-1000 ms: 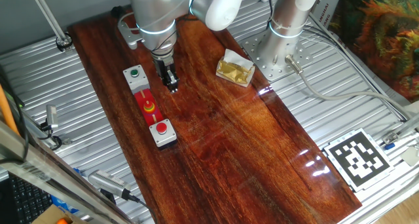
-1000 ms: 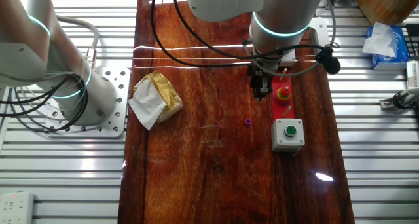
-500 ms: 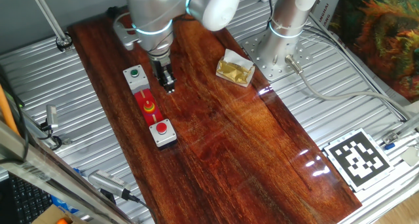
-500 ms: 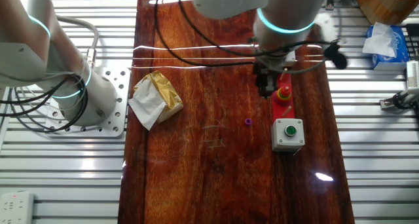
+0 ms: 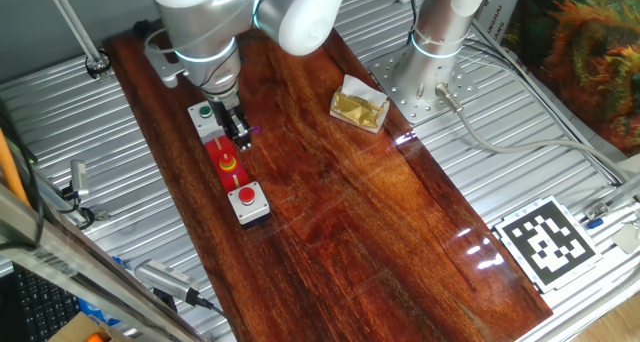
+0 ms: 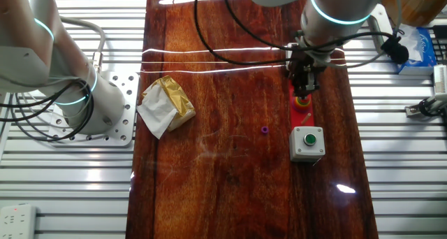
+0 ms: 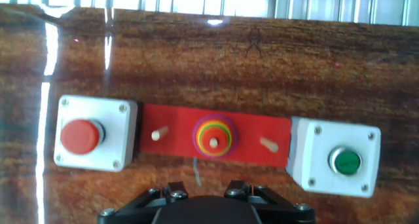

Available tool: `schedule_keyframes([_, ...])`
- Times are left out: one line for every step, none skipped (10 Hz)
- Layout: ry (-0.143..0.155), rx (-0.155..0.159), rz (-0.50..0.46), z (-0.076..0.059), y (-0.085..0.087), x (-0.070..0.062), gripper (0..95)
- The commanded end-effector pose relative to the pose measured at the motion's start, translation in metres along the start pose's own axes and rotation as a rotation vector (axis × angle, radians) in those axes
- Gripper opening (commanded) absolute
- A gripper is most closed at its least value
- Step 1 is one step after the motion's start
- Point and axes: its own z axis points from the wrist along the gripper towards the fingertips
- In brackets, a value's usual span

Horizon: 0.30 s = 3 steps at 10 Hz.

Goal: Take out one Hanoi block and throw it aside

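Since a second ago the arm has shifted a little sideways above the wooden table, so the gripper now hangs over the red base with its pegs, where before it hovered over bare wood beside it. The purple block has stayed put: it lies alone on the wood in the other fixed view, apart from the red base and just off the box with the green button. In the first fixed view only a faint purple speck shows near the fingers, too small to be sure of.

From the hand view the red base sits between the box with the red button and the green-button box. A stack of coloured rings sits on the middle peg (purple at the rim, yellow and orange toward the centre), and the two outer pegs are bare. The fingertips are in that view, at the bottom edge, with a gap between them.

The jaws are partly open, though both fixed views show them as a dark blur above the stack. Nothing can be seen held between them. A crumpled gold wrapper lies well away across the table.
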Motion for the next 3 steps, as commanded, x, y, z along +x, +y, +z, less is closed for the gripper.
schedule_keyframes([0.008,-0.004,-0.006,0.0012,0.0002,-0.0030,38.0])
schedule_keyframes([0.009,-0.003,-0.011,0.0012,0.0002,-0.0030,38.0])
schedule_keyframes([0.013,-0.005,-0.013,0.0012,0.0002,-0.0030,38.0])
